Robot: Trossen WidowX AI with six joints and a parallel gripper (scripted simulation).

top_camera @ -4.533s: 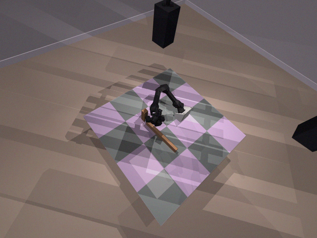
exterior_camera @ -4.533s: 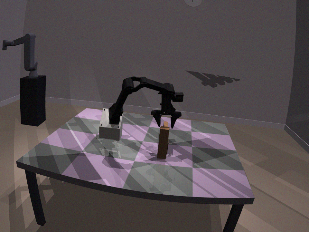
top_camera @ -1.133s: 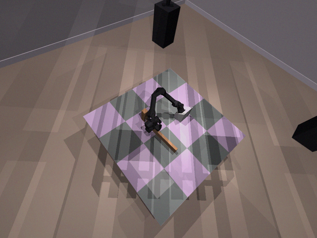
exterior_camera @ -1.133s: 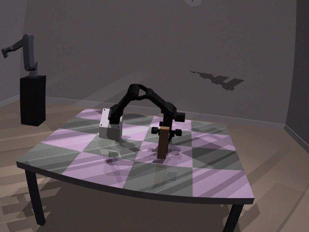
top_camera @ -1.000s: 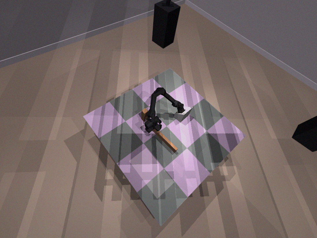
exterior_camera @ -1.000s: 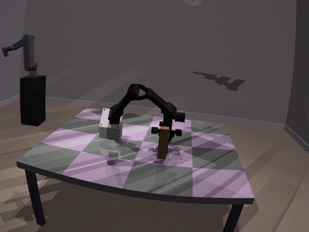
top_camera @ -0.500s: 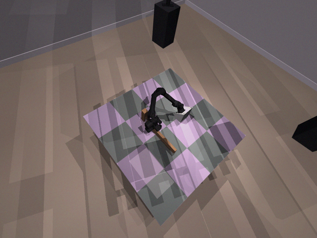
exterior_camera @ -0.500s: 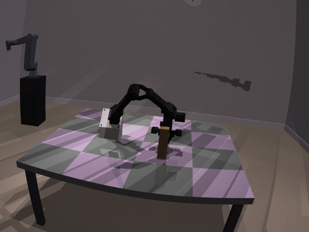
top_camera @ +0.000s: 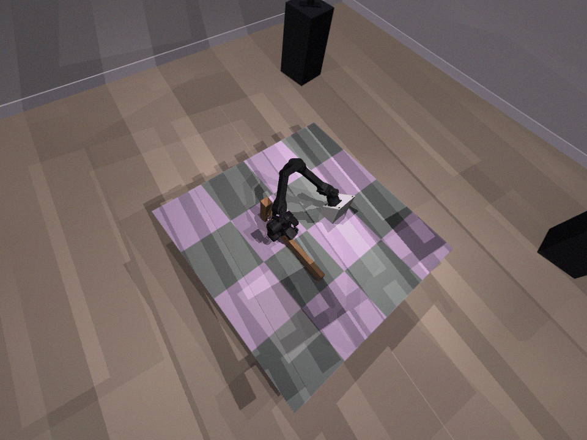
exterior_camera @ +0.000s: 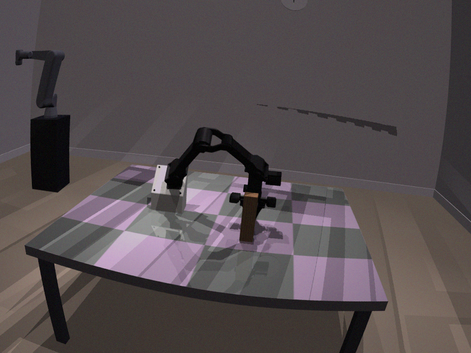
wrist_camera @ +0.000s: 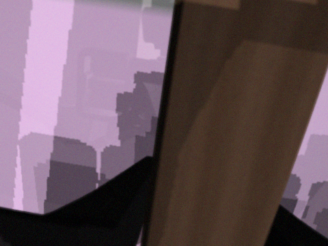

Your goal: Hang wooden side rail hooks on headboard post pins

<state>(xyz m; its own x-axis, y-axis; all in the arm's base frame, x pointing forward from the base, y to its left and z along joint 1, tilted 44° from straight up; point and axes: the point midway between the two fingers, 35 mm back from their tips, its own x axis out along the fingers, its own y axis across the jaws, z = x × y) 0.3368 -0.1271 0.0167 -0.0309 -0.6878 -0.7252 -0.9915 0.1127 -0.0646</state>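
The wooden side rail (top_camera: 303, 256) (wrist_camera: 236, 137) is a long brown bar. It slants away from under the gripper in the top view, with its far end on the table. The headboard post (top_camera: 266, 209) (exterior_camera: 248, 218) is a short upright wooden block standing close to the gripper. My gripper (top_camera: 282, 231) (wrist_camera: 188, 172) points down and is shut on the rail, near its post-side end, with a black finger on each side. The rail's hooks, the post's slot and the pins are hidden. In the exterior view the post covers much of the fingers and rail.
The arm's base stands on a pale, slanted block (top_camera: 339, 210) (exterior_camera: 169, 199) on the checkered table (top_camera: 255, 322) (exterior_camera: 152, 262). The arm arches from it over the table. Black pedestals (top_camera: 306, 44) (exterior_camera: 49, 152) stand on the floor beyond the table.
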